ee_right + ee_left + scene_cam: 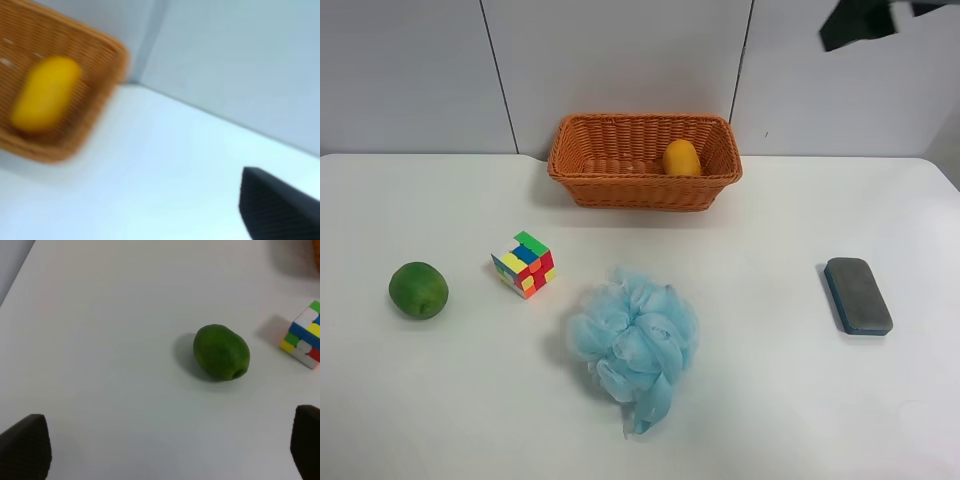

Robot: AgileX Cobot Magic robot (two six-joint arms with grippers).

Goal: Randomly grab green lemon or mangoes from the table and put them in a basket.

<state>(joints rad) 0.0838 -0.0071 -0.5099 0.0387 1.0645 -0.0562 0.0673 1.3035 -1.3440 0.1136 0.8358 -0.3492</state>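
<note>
The green lemon [418, 290] lies on the white table [770, 400] at the exterior high view's left, beside the cube. In the left wrist view the green lemon [221, 352] lies ahead of my left gripper [167, 445], which is open and empty, with its fingertips [27, 447] at the picture's two lower corners. The mango [681, 158] lies inside the wicker basket [620, 190] at the back. The blurred right wrist view shows the mango [46, 92] in the basket [102, 105]. Only one right finger [280, 210] shows, far to one side and empty.
A colourful cube [523, 264] stands right of the lemon, and also shows in the left wrist view [304, 335]. A pale blue bath sponge [635, 345] lies mid-table. A grey-blue eraser [858, 295] lies at the right. A dark arm part [860, 20] hangs at the top right.
</note>
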